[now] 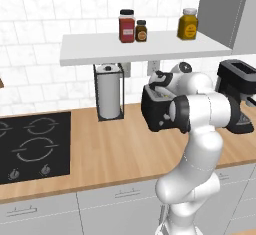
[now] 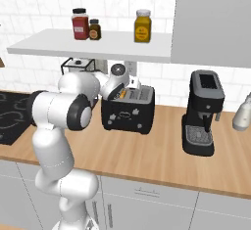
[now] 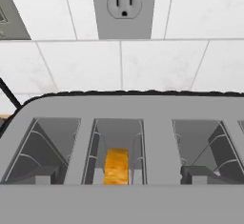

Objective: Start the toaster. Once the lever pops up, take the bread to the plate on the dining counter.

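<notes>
Toaster (image 3: pixel 157 106): black box on the wood worktop (image 1: pixel 115 149), long axis running along the wall, slots facing up.
Slots: four seen from the hand view, the rightmost only partly; the second from the left holds the bread (image 3: pixel 116 166), upright and sunk low.
Gripper (image 2: pixel 128 86): above the toaster's top, jaws spread wide, gripping nothing.
Shelf (image 1: pixel 100 49) at twelve o'clock: three jars.

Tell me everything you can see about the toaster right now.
The toaster is a black, boxy appliance with pale markings on its front and a grey top with long slots. It stands upright on the wooden worktop against the tiled wall, below a wall outlet. A tan slice of bread sits low in one slot.
</notes>
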Robot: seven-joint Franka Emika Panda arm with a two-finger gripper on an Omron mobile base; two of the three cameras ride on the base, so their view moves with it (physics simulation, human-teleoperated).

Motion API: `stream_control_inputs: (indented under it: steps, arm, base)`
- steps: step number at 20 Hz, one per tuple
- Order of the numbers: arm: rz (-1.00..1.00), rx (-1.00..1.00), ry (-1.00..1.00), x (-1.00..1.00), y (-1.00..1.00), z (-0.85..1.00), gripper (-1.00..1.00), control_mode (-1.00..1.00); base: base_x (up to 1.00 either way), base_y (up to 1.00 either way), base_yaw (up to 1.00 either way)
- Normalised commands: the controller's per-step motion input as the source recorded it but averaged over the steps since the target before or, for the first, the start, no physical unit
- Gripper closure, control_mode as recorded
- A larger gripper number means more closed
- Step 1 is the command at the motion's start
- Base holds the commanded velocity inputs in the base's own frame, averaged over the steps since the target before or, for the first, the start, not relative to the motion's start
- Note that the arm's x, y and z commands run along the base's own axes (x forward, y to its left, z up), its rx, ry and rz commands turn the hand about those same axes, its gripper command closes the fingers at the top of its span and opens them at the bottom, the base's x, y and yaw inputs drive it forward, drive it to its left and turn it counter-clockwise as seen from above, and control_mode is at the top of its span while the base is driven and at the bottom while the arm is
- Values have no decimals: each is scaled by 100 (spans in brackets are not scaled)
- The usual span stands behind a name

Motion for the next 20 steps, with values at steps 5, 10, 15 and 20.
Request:
stream_control_inputs:
  steps: [5, 10, 15, 20]
  arm:
    - [0, 0, 0, 0, 0, 0, -100, -100]
    - [-1, 0, 0, 0, 0, 0, -100, -100]
    - [0, 0, 0, 0, 0, 0, -100, -100]
    - [0, 0, 0, 0, 0, 0, -100, -100]
  base:
    - [0, 0, 0]
    - [0, 0, 0]
    - [0, 0, 0]
    - [0, 0, 0]
